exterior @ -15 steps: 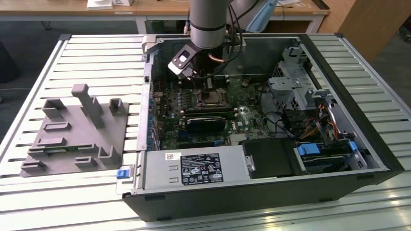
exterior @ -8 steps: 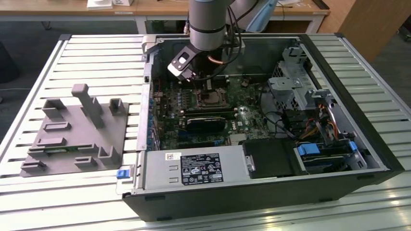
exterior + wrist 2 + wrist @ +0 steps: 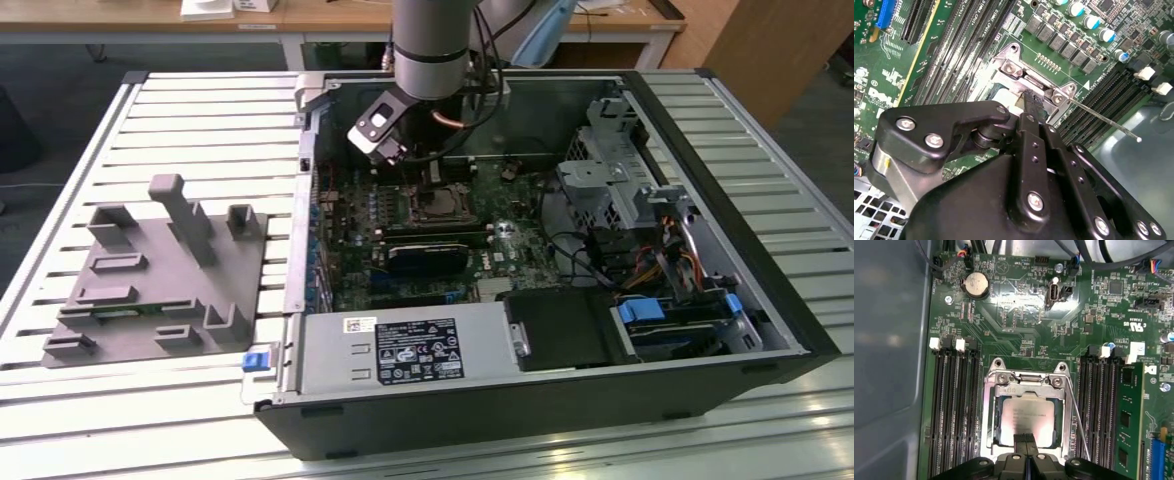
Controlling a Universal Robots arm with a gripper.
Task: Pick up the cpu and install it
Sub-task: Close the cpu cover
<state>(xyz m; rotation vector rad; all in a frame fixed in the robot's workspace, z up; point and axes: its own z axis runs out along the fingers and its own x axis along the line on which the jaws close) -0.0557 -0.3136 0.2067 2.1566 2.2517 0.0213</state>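
In the first wrist view the cpu (image 3: 1026, 417) lies flat inside the bright metal-framed socket (image 3: 1026, 381) on the green motherboard, silvery top up. My gripper (image 3: 1026, 439) is shut, its two black fingers pressed together with nothing between them, tips over the cpu's edge nearest the camera. Whether they touch it I cannot tell. In the second wrist view the gripper (image 3: 1031, 102) points down into the socket (image 3: 1016, 67) and hides most of it. In the exterior view the gripper (image 3: 430, 182) hangs inside the open computer case, just above the socket (image 3: 438, 206).
A thin wire lever (image 3: 1076, 415) runs along the socket. Black memory slots (image 3: 951, 410) flank it, one holding a green memory stick (image 3: 1129, 415). The case walls (image 3: 747, 250), drive cages and cables surround the board. A grey plastic tray (image 3: 154, 275) sits on the slatted table at the exterior view's left.
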